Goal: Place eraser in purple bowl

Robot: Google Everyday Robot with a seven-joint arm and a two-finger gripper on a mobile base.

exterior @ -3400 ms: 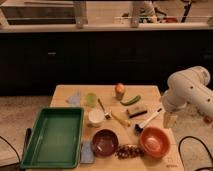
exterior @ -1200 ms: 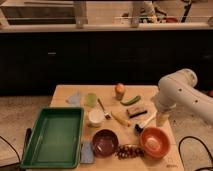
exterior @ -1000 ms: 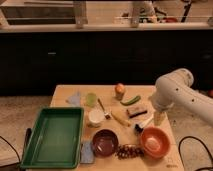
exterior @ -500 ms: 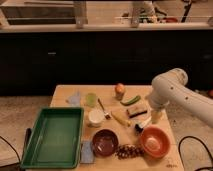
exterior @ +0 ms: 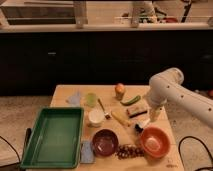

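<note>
The eraser (exterior: 137, 111), a small tan-topped block, lies on the wooden table (exterior: 65, 92) right of centre, below a green vegetable. The purple bowl (exterior: 105, 142), dark with a glossy reddish inside, stands near the table's front edge, left of the orange bowl (exterior: 154, 141). My white arm reaches in from the right and bends down. Its gripper (exterior: 153, 115) hangs open just right of the eraser, above the table, with nothing in it.
A green tray (exterior: 30, 150) fills the left side. A blue-grey pad (exterior: 87, 151) and grapes (exterior: 129, 151) flank the purple bowl. A white-handled brush (exterior: 142, 124), a yellow item (exterior: 120, 118), a white cup (exterior: 96, 117), a green cup (exterior: 90, 99), a spoon (exterior: 103, 108) and a fruit (exterior: 119, 90) crowd the middle.
The arm has swung left and lowered, bringing the gripper from the table's right edge to just beside the eraser. Nothing on the table has moved.
</note>
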